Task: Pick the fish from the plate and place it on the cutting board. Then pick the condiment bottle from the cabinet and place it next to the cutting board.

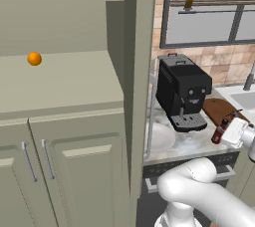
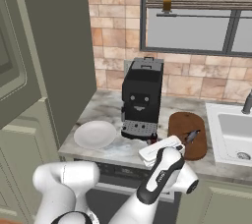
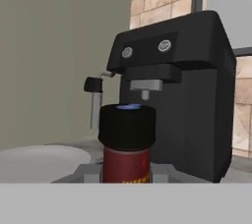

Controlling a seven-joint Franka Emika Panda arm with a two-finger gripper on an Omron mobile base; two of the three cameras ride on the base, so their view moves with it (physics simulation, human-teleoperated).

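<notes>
Pincer clamps the condiment bottle; beside it, the plate lies bare.

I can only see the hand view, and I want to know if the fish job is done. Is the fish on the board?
Observer: Yes, the fish lies on the cutting board, right of the coffee machine.
Operator: Is my bottle close to the board?
Observer: The condiment bottle is just by the board's near edge.
Operator: Anything left in the cabinet?
Observer: A small orange ball sits on its shelf.
</notes>
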